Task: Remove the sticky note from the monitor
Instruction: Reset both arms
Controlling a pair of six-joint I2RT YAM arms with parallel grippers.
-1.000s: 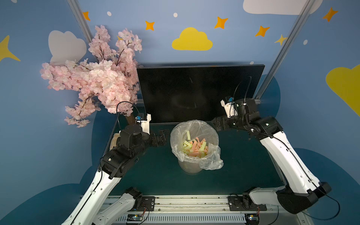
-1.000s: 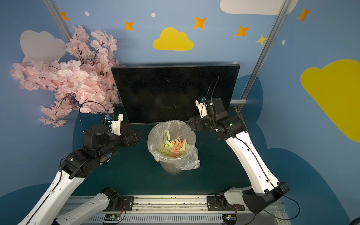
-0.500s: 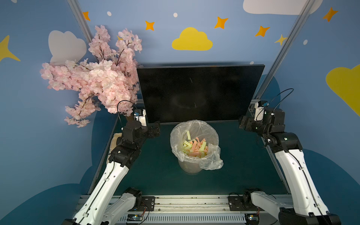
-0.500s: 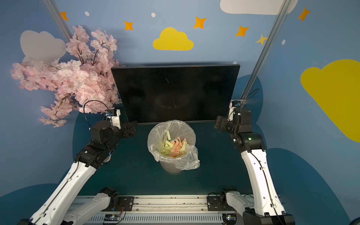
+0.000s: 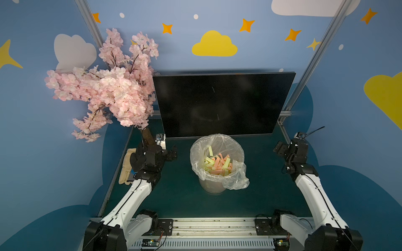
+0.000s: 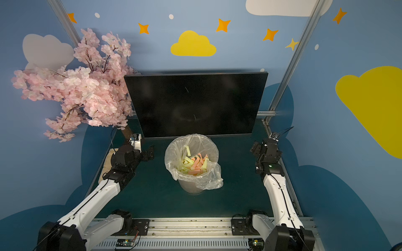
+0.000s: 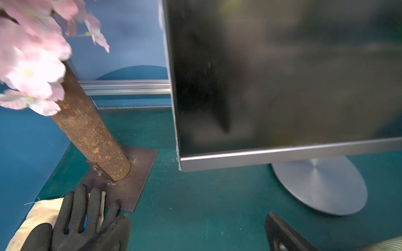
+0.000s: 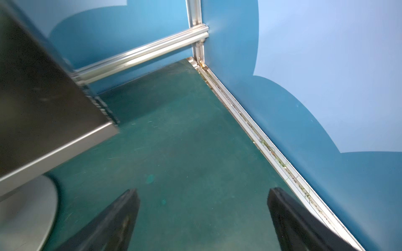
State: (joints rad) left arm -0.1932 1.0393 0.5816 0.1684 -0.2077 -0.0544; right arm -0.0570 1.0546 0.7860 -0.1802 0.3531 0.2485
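Observation:
The monitor (image 5: pixel 221 104) (image 6: pixel 195 104) stands at the back of the green table, its black screen bare in both top views; no sticky note shows on it. Its lower corner fills the left wrist view (image 7: pixel 282 76), and its other corner (image 8: pixel 43 97) shows in the right wrist view. My left gripper (image 5: pixel 173 153) (image 6: pixel 150 153) (image 7: pixel 196 219) hovers open and empty left of the bin, below the screen's lower left corner. My right gripper (image 5: pixel 277 148) (image 6: pixel 255 148) (image 8: pixel 203 192) hangs open and empty near the table's right edge, off the screen's lower right corner.
A plastic-lined bin (image 5: pixel 217 163) (image 6: pixel 193 163) with several yellow and pink paper strips stands before the monitor. The pink blossom tree (image 5: pixel 104 91), its trunk (image 7: pixel 91 130) bolted down, overhangs the left. Gloves (image 5: pixel 127 165) (image 7: pixel 76 217) lie by it. The round grey base (image 7: pixel 322 184) sits under the screen. Aluminium posts (image 5: pixel 304 71) frame the cell.
My right arm has swung away from the bin's far rim to the table's right edge and drawn back. The left gripper has pulled back a little to the left. Both stay open.

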